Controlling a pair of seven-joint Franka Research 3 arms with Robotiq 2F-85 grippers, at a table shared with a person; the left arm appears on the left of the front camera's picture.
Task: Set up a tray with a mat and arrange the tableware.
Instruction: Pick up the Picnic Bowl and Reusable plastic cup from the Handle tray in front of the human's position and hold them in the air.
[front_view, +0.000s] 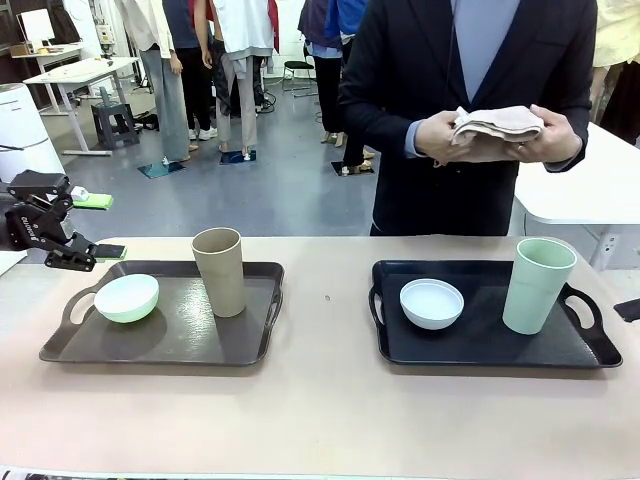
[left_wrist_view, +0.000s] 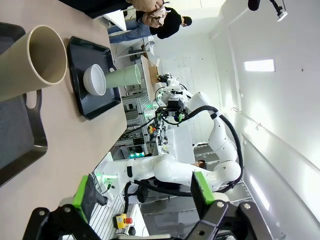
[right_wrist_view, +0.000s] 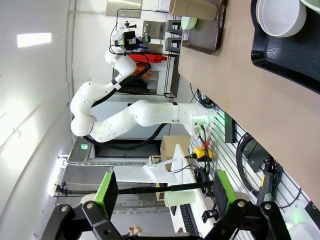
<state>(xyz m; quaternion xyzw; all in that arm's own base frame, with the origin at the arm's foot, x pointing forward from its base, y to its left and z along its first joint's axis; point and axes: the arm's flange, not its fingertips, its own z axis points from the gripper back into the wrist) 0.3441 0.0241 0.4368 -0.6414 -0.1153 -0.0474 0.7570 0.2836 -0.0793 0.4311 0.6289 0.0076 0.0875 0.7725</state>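
Beige desk (front_view: 320, 420), front view: the brown tray (front_view: 180, 342) carries the mint bowl (front_view: 126, 297) and tan cup (front_view: 220, 271); the black tray (front_view: 480, 345) carries the white bowl (front_view: 432, 303) and green cup (front_view: 538, 285). A person holds the folded mat (front_view: 497, 124). Beside the brown tray, the left hand (front_view: 100, 226) gapes wide, empty. Left wrist view: the same spread. Right wrist view: the right hand (right_wrist_view: 165, 192) is wide, empty. Likely risk: a spread finger brushing a tall cup could topple it.

Beige table (front_view: 320, 420) in a busy lab | person in dark blazer (front_view: 400, 80) standing at its far side | clothed mannequins gathered behind on grey floor (front_view: 290, 190) | white desk (front_view: 85, 71), dark stool (front_view: 112, 120) far left
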